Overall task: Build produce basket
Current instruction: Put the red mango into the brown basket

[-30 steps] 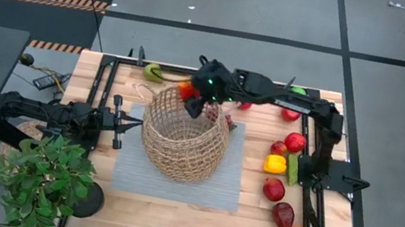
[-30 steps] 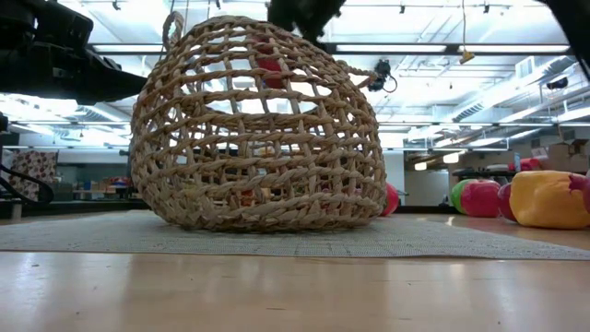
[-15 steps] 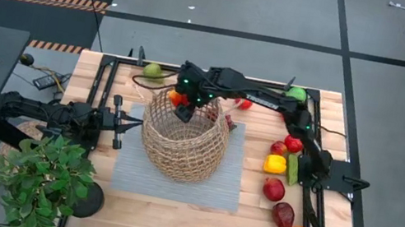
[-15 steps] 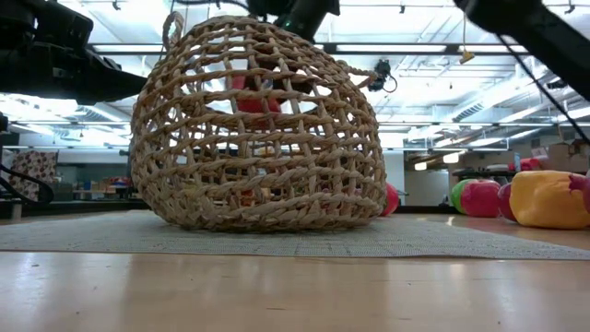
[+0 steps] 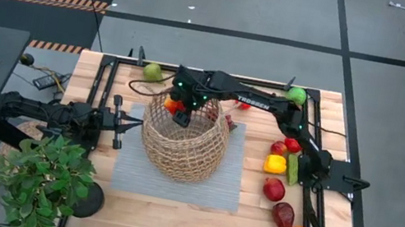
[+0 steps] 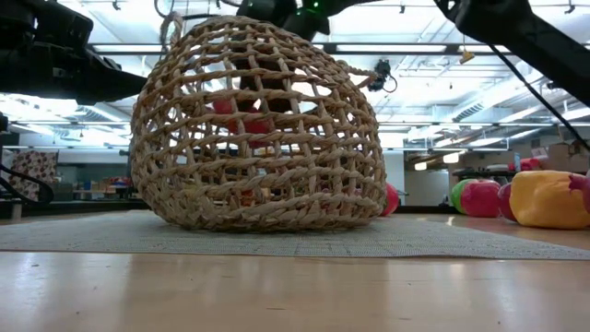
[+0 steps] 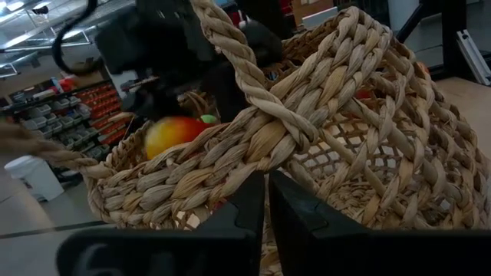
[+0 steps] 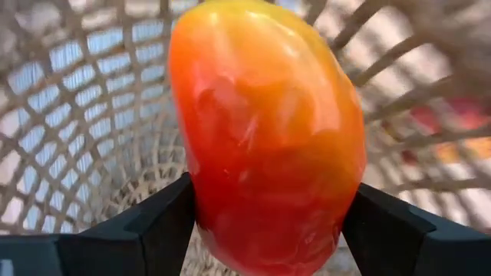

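A: Right gripper (image 5: 177, 113)?
B: Pinching a red-orange pepper (image 8: 268, 130), hanging it inside the basket (image 5: 182, 145) mouth, centre frame, likely so it drops in clean.
A: Left gripper (image 5: 132, 124)?
B: Pressed together, parked just left of the basket above the mat (image 5: 134, 170).
A: Rest?
B: Loose fruit (image 5: 273, 189) lines the right edge; green apple (image 5: 297, 94) upper right.

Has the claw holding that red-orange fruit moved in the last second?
Yes. The right gripper with the fruit has moved left and down, from beside the basket rim to inside its mouth.
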Motion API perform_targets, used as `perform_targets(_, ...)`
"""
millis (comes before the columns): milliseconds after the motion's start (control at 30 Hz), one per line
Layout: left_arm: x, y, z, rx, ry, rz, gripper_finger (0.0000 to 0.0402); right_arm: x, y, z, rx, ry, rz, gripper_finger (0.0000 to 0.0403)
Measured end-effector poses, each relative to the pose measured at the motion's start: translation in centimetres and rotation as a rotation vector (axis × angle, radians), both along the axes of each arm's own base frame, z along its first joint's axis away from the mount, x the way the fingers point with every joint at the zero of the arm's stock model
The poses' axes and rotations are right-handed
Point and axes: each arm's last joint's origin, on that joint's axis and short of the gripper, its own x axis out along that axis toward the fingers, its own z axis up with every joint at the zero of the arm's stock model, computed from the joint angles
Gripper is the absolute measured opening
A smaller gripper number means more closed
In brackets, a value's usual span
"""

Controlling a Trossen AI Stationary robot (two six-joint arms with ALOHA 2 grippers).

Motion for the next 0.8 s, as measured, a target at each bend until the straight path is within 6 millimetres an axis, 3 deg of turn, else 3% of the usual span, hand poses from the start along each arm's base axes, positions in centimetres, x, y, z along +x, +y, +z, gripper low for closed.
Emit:
perform_targets(267,0.1,0.0,-0.1,0.001,0.01,-0.001,0.0036,1.0,0.1,-2.9,0.034,0.051,0.035,0.0296)
perform_targets(800,0.1,0.0,-0.1,0.001,0.011,-0.002,0.0034,1.3,5.1,-3.5,-0.127,0.112,0.296,0.0297)
